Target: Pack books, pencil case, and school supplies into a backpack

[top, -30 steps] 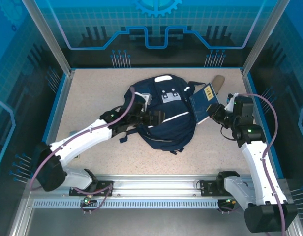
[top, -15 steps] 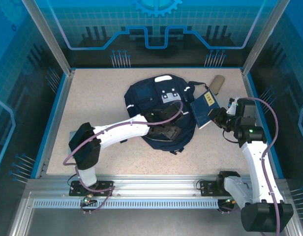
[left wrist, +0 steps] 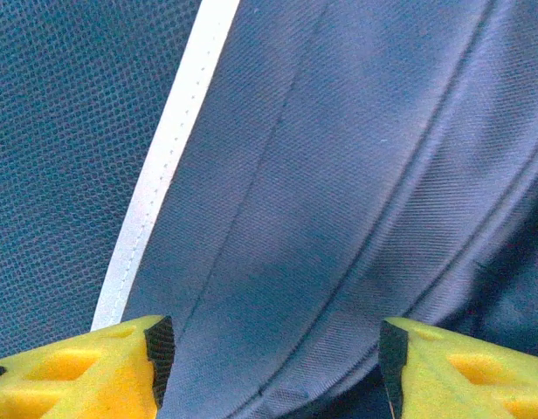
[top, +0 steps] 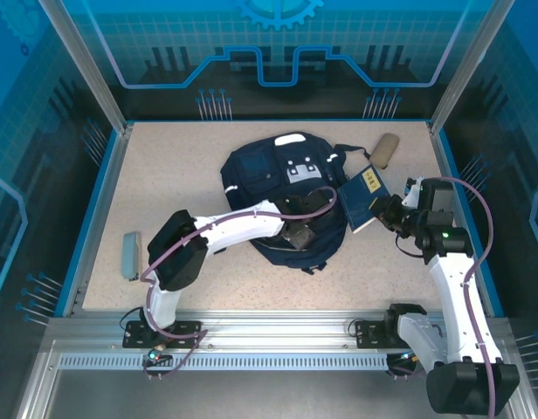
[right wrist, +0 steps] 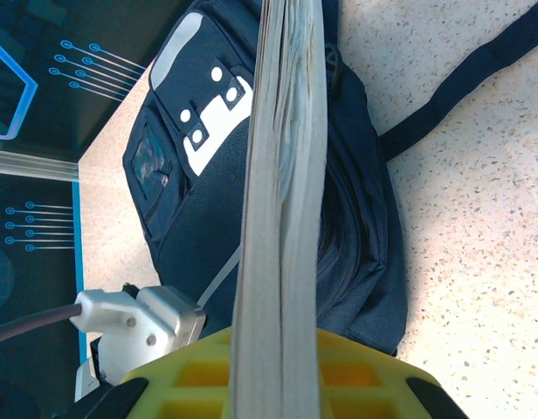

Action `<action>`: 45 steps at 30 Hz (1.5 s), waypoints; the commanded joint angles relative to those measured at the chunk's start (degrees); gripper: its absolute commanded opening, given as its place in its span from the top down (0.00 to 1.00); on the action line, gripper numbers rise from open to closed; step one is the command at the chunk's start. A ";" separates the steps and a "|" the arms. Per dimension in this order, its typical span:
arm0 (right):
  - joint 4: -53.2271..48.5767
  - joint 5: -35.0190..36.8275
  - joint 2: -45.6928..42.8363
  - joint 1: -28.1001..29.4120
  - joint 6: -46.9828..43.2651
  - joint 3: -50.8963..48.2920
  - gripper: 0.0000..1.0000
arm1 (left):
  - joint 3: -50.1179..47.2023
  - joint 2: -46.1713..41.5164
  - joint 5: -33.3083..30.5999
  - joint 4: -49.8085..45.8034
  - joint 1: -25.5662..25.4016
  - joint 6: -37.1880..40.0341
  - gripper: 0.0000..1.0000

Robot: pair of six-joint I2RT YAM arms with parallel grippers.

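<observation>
The navy backpack (top: 282,188) lies flat mid-table, white patches near its top. My left arm reaches across it, and the left gripper (top: 300,231) presses down on its lower right part. In the left wrist view the yellow fingers (left wrist: 94,371) stand apart with a fold of backpack fabric (left wrist: 339,175) and its white stripe (left wrist: 160,175) between them. My right gripper (top: 389,210) is shut on the books (top: 363,194), held on edge just off the backpack's right side; their pale page edges (right wrist: 282,175) run up between its fingers. The tan pencil case (top: 387,150) lies at the back right.
A small grey flat object (top: 129,255) lies near the table's left edge. A dark backpack strap (right wrist: 465,83) trails over the speckled tabletop (top: 164,166). Blue side walls and metal posts ring the table. The left arm's pale wrist housing (right wrist: 138,323) sits close beside the books.
My left arm has swung right across the backpack, and its jaws have narrowed around the fabric. The right gripper with the books has shifted only slightly.
</observation>
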 commanded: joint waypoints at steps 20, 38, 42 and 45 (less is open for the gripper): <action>0.50 -1.14 -1.59 -1.06 1.97 -0.42 0.92 | 5.77 6.51 -5.20 -2.97 2.25 3.53 0.55; -5.94 -4.45 -2.14 -0.70 -3.61 2.91 0.93 | -1.49 -16.93 -24.11 19.48 2.87 4.07 0.92; -6.25 -7.71 -0.78 0.93 -2.21 3.52 0.96 | 1.01 -16.17 -24.26 20.41 2.87 3.51 0.93; -5.02 -3.46 -4.44 0.96 0.76 2.04 0.98 | 1.76 -14.84 -25.05 20.68 3.43 3.35 0.93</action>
